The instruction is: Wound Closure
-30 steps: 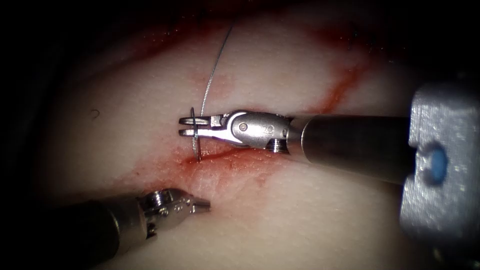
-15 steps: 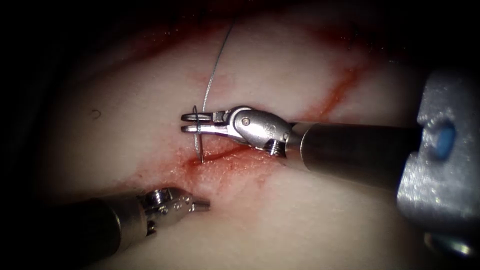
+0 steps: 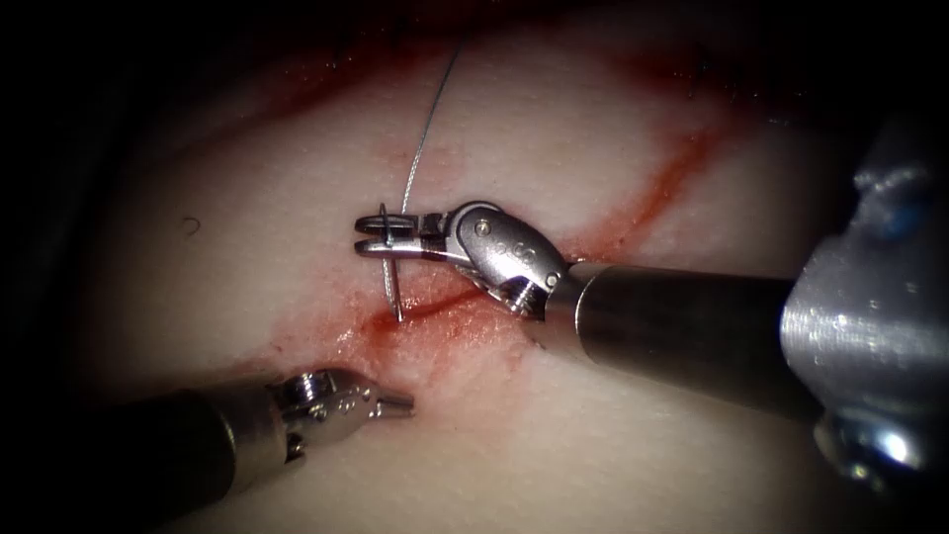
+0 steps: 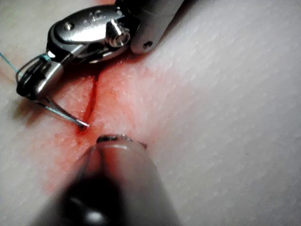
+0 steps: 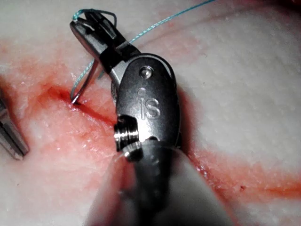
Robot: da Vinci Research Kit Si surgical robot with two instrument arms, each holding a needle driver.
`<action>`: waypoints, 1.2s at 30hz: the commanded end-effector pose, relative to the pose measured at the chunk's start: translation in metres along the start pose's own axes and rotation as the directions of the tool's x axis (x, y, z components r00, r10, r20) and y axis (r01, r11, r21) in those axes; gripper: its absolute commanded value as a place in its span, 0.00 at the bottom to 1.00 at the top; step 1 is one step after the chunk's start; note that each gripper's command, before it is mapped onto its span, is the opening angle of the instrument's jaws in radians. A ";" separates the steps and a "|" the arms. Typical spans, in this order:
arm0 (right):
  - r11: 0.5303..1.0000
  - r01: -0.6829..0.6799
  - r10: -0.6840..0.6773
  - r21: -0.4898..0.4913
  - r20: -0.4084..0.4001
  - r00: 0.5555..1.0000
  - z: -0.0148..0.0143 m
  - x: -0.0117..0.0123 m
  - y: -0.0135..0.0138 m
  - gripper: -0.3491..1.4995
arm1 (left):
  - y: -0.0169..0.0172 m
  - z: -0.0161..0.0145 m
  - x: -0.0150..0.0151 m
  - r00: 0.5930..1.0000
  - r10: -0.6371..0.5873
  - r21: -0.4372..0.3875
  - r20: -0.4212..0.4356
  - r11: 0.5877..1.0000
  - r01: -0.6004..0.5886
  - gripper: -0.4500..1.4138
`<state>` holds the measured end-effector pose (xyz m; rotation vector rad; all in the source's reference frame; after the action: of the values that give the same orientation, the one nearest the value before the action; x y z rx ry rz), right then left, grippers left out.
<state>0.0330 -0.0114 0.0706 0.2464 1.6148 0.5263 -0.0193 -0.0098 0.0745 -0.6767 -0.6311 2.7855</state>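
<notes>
Right tool (image 3: 374, 235) clenched on needle (image 3: 391, 277) near its thread end, mid-frame; tip touching the cut (image 3: 435, 309) edge. Left tool (image 3: 395, 403) closed, empty, lower left. Entry wants tip perpendicular to tissue (image 3: 554, 435).

The right arm's tool (image 3: 374, 233) comes in from the right over the tissue (image 3: 593, 435), its fingers (image 3: 368, 222) closed on the needle (image 3: 391, 277) near its thread end. The needle curves down from the fingers, and its tip touches the tissue at the left end of the cut (image 3: 435, 310), amid the red fluid (image 3: 455, 331). Whether the tip has entered the tissue cannot be told. The thread (image 3: 423, 138) runs from the needle's held end toward the far side of the tissue. The left arm's tool (image 3: 400, 403) lies near and left of the cut, pointing right, its fingers closed on nothing, apart from the needle.
</notes>
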 end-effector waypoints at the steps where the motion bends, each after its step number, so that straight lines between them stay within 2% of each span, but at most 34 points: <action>1: 1.000 -0.016 0.016 0.001 0.001 1.000 0.0008 -0.0006 0.0000 0.00 | 0.0001 0.0011 -0.0001 1.000 -0.003 -0.003 0.005 1.000 0.003 0.23; 12: 0.997 -0.041 0.041 -0.060 -0.001 0.999 0.0008 0.0003 0.0007 0.00 | 0.0001 0.0022 -0.0010 1.000 -0.006 -0.016 0.018 1.000 0.006 0.23; 19: 0.979 -0.180 0.182 -0.100 0.006 0.983 0.0008 0.0003 0.0005 0.00 | 0.0002 0.0023 -0.0010 1.000 -0.011 -0.016 0.023 1.000 0.012 0.23; 20: 0.959 -0.238 0.244 -0.155 0.024 0.969 0.0008 0.0004 0.0004 0.00 | 0.0002 0.0023 -0.0010 1.000 -0.012 -0.016 0.026 1.000 0.012 0.23; 23: 0.925 -0.298 0.315 -0.234 0.038 0.948 0.0009 0.0005 0.0002 0.00 | 0.0003 0.0023 -0.0010 1.000 -0.012 -0.017 0.029 1.000 0.012 0.23; 27: 0.879 -0.394 0.424 -0.267 0.061 0.904 0.0010 0.0006 0.0000 0.00 | 0.0003 0.0023 -0.0010 1.000 -0.012 -0.017 0.029 1.000 0.012 0.23; 28: 0.879 -0.394 0.424 -0.267 0.061 0.904 0.0010 0.0006 0.0000 0.00 | 0.0003 0.0023 -0.0010 1.000 -0.012 -0.017 0.029 1.000 0.012 0.23; 30: 0.794 -0.532 0.569 -0.295 0.054 0.820 0.0010 0.0006 0.0000 0.00 | 0.0003 0.0023 -0.0010 0.999 -0.012 -0.018 0.032 1.000 0.012 0.23; 31: 0.773 -0.560 0.598 -0.300 0.048 0.800 0.0010 0.0006 0.0000 0.00 | 0.0003 0.0023 -0.0010 0.999 -0.012 -0.019 0.035 1.000 0.012 0.23; 36: 0.764 -0.577 0.607 -0.289 0.019 0.795 0.0009 0.0011 0.0007 0.00 | 0.0004 0.0023 -0.0010 0.999 -0.012 -0.020 0.038 1.000 0.012 0.23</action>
<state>0.0327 -0.0102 0.0694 0.5899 1.3085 1.2106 -0.0190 -0.0109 0.0759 -0.6223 -0.6659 2.7906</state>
